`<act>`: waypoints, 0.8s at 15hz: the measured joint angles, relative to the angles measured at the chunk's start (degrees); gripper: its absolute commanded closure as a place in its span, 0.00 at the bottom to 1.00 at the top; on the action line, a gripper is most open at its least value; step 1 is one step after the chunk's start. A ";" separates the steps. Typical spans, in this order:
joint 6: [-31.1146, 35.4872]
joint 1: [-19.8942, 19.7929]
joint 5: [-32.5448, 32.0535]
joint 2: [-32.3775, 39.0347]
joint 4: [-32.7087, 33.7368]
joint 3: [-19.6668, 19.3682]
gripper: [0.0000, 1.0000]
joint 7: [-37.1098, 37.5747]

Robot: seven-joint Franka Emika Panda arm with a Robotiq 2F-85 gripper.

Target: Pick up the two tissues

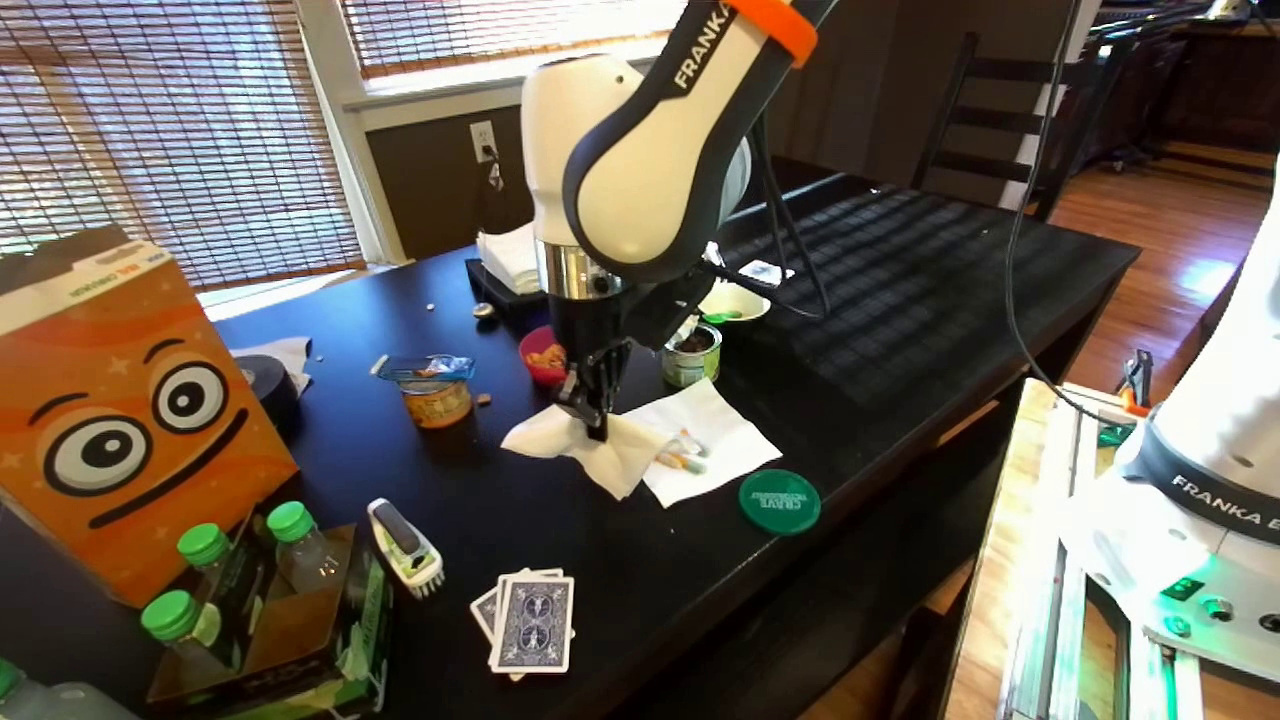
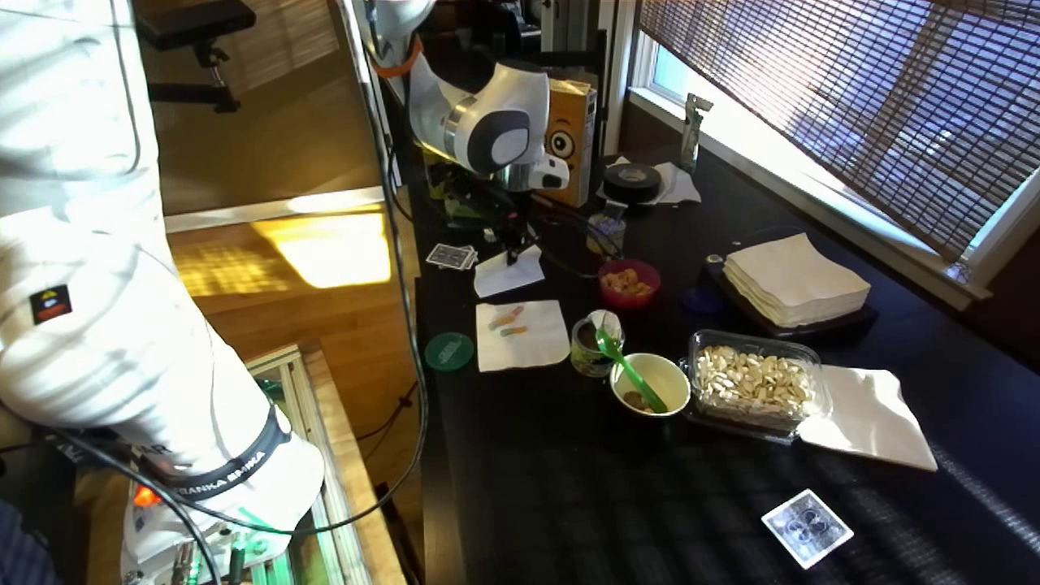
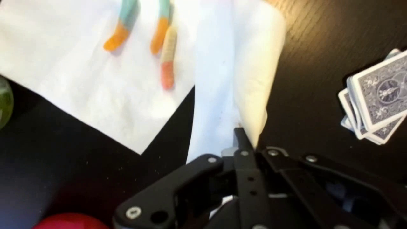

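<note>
A creased white tissue [image 1: 632,456] is pinched up into a fold at my gripper [image 1: 594,425]; it also shows in an exterior view [image 2: 508,280] and in the wrist view [image 3: 211,95]. In the wrist view the fingers [image 3: 249,141] are close together with the fold running up between them. Part of this tissue is hidden behind the gripper. A second white tissue [image 2: 540,345] lies flat beside it, with several gummy worms [image 3: 117,36] on it. It shows in the wrist view [image 3: 70,63] and in an exterior view [image 1: 730,430], where the pinched tissue overlaps it in the picture.
A green lid [image 1: 780,502], playing cards [image 1: 535,622], a red bowl [image 2: 628,284], a can [image 1: 692,357] and a brush [image 1: 405,545] surround the tissues. A thick napkin stack [image 2: 796,276], a clear box of seeds [image 2: 756,382] and an orange box [image 1: 130,420] stand farther off.
</note>
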 measured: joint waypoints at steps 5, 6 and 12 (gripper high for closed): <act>0.46 0.38 -0.23 -3.64 -6.81 -1.30 0.99 4.05; 0.63 0.42 -0.26 -4.22 -7.81 -1.55 0.99 4.72; 2.52 0.76 -3.33 -6.60 -11.52 -3.41 0.94 10.03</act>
